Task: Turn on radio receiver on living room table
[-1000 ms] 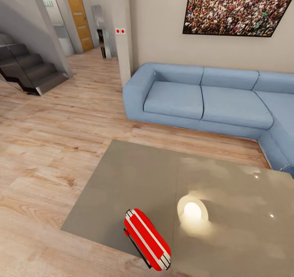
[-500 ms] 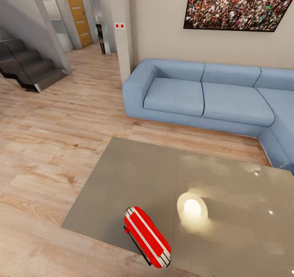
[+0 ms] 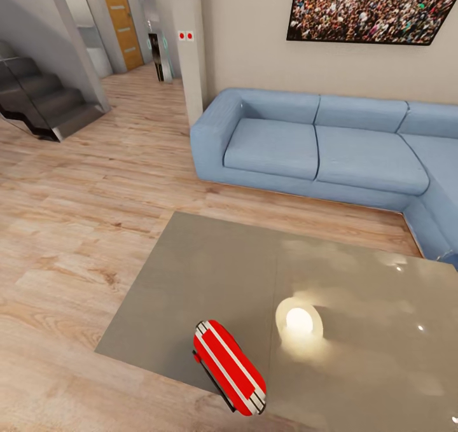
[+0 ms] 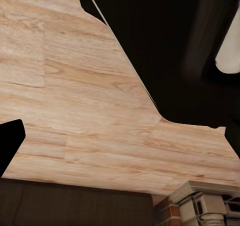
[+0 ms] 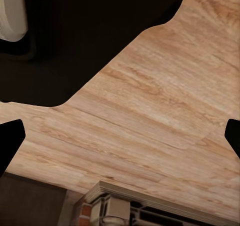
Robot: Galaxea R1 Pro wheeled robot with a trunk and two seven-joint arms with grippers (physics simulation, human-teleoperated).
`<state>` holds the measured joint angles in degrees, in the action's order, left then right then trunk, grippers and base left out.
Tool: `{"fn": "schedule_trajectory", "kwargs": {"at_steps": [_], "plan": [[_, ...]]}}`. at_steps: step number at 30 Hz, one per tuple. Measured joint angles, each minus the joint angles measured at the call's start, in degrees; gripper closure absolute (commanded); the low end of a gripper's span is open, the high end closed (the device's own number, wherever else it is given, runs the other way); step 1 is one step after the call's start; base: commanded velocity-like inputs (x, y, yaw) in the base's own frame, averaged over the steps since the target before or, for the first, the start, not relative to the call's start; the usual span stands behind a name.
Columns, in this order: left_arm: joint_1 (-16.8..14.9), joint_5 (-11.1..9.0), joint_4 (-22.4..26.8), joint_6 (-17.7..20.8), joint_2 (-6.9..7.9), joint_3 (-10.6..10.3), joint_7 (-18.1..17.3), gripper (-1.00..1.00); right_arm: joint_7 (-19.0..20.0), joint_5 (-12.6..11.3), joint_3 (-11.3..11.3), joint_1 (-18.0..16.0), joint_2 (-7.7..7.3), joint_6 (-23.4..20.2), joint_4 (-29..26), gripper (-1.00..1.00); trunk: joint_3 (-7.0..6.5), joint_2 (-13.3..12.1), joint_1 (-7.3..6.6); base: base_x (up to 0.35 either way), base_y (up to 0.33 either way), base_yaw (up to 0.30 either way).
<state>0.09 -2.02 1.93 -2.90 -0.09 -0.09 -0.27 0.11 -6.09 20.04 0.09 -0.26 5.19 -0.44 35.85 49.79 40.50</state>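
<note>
One radio receiver (image 3: 229, 368) lies near the front edge of the low surface (image 3: 210, 273), slightly left of its middle, its long body running diagonally. It is a bright red rounded box with white stripes along its length and a pale silvery band at each end; a thin dark part shows along its lower left side. The dial cannot be seen from the head view. A round glare of light (image 3: 299, 320) sits on the glossy grey-taupe top just beside the radio, to its right. Beyond the surface stand the blue corner sofa (image 3: 318, 149) and the framed crowd picture (image 3: 372, 6) on the pale wall; dark stairs (image 3: 44, 101) rise at far left.

Both wrist views look down on the light wood plank floor (image 4: 90, 121). The left hand (image 4: 120, 146) shows a dark fingertip at each edge of the frame, spread wide. The right hand (image 5: 120, 138) shows a dark fingertip (image 5: 10, 138) at each side, spread wide, holding nothing.
</note>
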Motion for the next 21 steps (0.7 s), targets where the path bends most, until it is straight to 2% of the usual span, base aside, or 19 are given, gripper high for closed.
{"fn": "schedule_trajectory", "kwargs": {"at_steps": [8, 12, 14, 15, 17, 18, 20, 21], "plan": [[0.0, 0.2, 0.0, 0.1, -0.15, 0.0, -0.1, -1.0, -0.1, 0.4, -0.1, 0.0, 0.32, 0.0, 0.0, -1.0, 0.0, 0.0, 0.0, 0.0, 0.0, 0.0], [0.0, 0.4, 0.5, 0.2, -1.32, -0.4, 0.2, -1.0, -0.1, 0.8, 0.2, 0.0, 0.25, -0.3, 0.0, -1.0, 0.0, 0.0, 0.0, 0.0, 0.0, 0.0], [0.0, 0.5, 8.4, 0.7, -1.43, -0.6, -0.3, -1.0, 0.2, 0.8, 1.9, -0.1, -0.39, -0.8, -7.2, -1.0, -0.01, 0.0, 0.0, 0.0, 0.0, 0.0], [0.0, 0.6, 13.4, 1.0, -1.37, -0.7, -0.4, -1.0, -0.1, 0.7, 2.3, -0.2, -1.13, -1.3, -13.8, -1.0, -0.01, 0.0, 0.0, 0.0, 0.0, 0.0], [0.0, 0.4, 21.2, 1.6, -1.31, -0.6, -0.6, -1.0, -1.3, 0.4, 2.2, -0.2, -3.5, -3.9, -25.9, -1.0, -0.01, 0.0, 0.0, 0.0, 0.0, 0.0], [0.0, 0.4, 23.4, 2.0, -1.29, -0.6, -0.6, -1.0, -1.6, 0.3, 2.2, -0.2, -4.32, -5.1, -29.5, -1.0, -0.01, 0.0, 0.0, 0.0, 0.0, 0.0], [0.0, 0.3, 31.9, 4.7, -1.16, -0.5, -0.9, -1.0, -2.7, 0.2, 1.6, -0.2, -7.7, -12.4, -43.3, -1.0, -0.02, 0.0, 0.0, 0.0, 0.0, 0.0], [0.0, 0.2, 37.7, 7.7, -0.96, -0.3, -1.8, -1.0, -3.2, 0.2, 0.8, -0.2, -9.7, -18.2, -51.6, -1.0, -0.01, 0.0, 0.0, 0.0, 0.0, 0.0]]}}
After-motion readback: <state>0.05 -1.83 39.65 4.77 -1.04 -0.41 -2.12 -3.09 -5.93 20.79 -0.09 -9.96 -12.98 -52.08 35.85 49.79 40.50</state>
